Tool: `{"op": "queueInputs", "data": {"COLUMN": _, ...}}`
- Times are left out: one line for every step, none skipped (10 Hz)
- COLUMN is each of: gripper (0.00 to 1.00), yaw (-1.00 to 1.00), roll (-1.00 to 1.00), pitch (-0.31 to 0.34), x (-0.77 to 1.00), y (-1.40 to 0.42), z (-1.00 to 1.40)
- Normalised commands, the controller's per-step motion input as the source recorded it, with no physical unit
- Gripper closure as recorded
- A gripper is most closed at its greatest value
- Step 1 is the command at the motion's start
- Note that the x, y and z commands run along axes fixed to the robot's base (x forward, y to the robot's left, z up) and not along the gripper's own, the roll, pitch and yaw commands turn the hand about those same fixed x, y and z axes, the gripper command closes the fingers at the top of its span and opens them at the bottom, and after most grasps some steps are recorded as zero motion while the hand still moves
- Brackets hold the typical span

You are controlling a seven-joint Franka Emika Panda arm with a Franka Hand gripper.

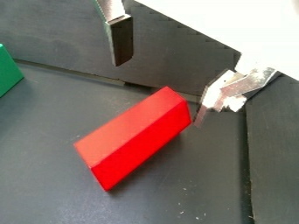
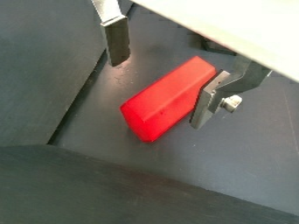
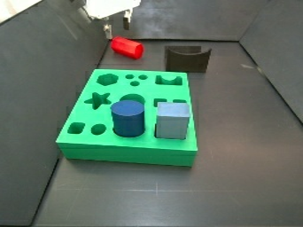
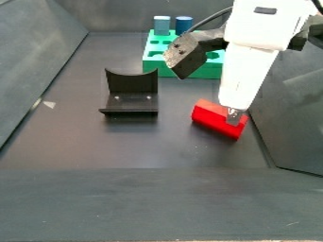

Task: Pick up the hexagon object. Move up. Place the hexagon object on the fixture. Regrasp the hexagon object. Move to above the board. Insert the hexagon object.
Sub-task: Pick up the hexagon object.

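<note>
The hexagon object [image 1: 135,138] is a bright red peg lying flat on the dark floor; it also shows in the other wrist view [image 2: 167,98] and in both side views [image 3: 127,47] [image 4: 218,121]. My gripper [image 1: 163,72] is open, low over one end of the peg, its fingers [image 1: 121,39] apart with the peg's end below them, not gripped; the other wrist view shows the gripper [image 2: 162,73] the same way. The fixture [image 3: 187,58] [image 4: 128,93] stands beside the peg. The green board [image 3: 85,135] [image 4: 154,49] lies further off.
A blue cylinder [image 3: 128,118] and a grey-blue cube [image 3: 173,120] stand in the board. Dark walls enclose the floor, one close behind the peg [image 1: 163,44]. A corner of the board [image 1: 7,72] shows in a wrist view.
</note>
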Motion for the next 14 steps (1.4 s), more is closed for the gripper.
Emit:
{"op": "queueInputs", "data": {"gripper": 0.00, "yaw": 0.29, "roll": -0.07, "pitch": -0.224, "x": 0.00, "y": 0.00, "z": -0.31}}
{"op": "queueInputs", "data": {"gripper": 0.00, "yaw": 0.33, "roll": -0.06, "pitch": -0.220, "x": 0.05, "y": 0.00, "z": -0.42}}
{"op": "queueInputs", "data": {"gripper": 0.00, "yaw": 0.33, "roll": -0.02, "pitch": -0.187, "x": 0.00, "y": 0.00, "z": -0.47}}
{"op": "queueInputs", "data": {"gripper": 0.00, "yaw": 0.32, "roll": 0.00, "pitch": -0.174, "x": 0.00, "y": 0.00, "z": -0.54}}
{"op": "queueInputs", "data": {"gripper": 0.00, "yaw": 0.31, "roll": 0.00, "pitch": -0.167, "x": 0.00, "y": 0.00, "z": -0.58}}
{"op": "queueInputs", "data": {"gripper": 0.00, "yaw": 0.31, "roll": 0.00, "pitch": -0.187, "x": 0.00, "y": 0.00, "z": -0.58}}
{"op": "queueInputs", "data": {"gripper": 0.00, "yaw": 0.28, "roll": -0.03, "pitch": -0.213, "x": 0.00, "y": 0.00, "z": -0.54}}
{"op": "queueInputs", "data": {"gripper": 0.00, "yaw": 0.06, "roll": -0.07, "pitch": 0.000, "x": 0.09, "y": 0.08, "z": 0.00}}
{"op": "queueInputs", "data": {"gripper": 0.00, "yaw": 0.00, "roll": 0.00, "pitch": 0.000, "x": 0.00, "y": 0.00, "z": 0.00}}
{"op": "queueInputs", "data": {"gripper": 1.00, "yaw": 0.00, "roll": 0.00, "pitch": 0.000, "x": 0.00, "y": 0.00, "z": 0.00}}
{"op": "queueInputs", "data": {"gripper": 1.00, "yaw": 0.00, "roll": 0.00, "pitch": 0.000, "x": 0.00, "y": 0.00, "z": 0.00}}
{"op": "queueInputs", "data": {"gripper": 1.00, "yaw": 0.00, "roll": 0.00, "pitch": 0.000, "x": 0.00, "y": 0.00, "z": 0.00}}
{"op": "queueInputs", "data": {"gripper": 1.00, "yaw": 0.00, "roll": 0.00, "pitch": 0.000, "x": 0.00, "y": 0.00, "z": 0.00}}
{"op": "queueInputs", "data": {"gripper": 1.00, "yaw": 0.00, "roll": 0.00, "pitch": 0.000, "x": 0.00, "y": 0.00, "z": 0.00}}
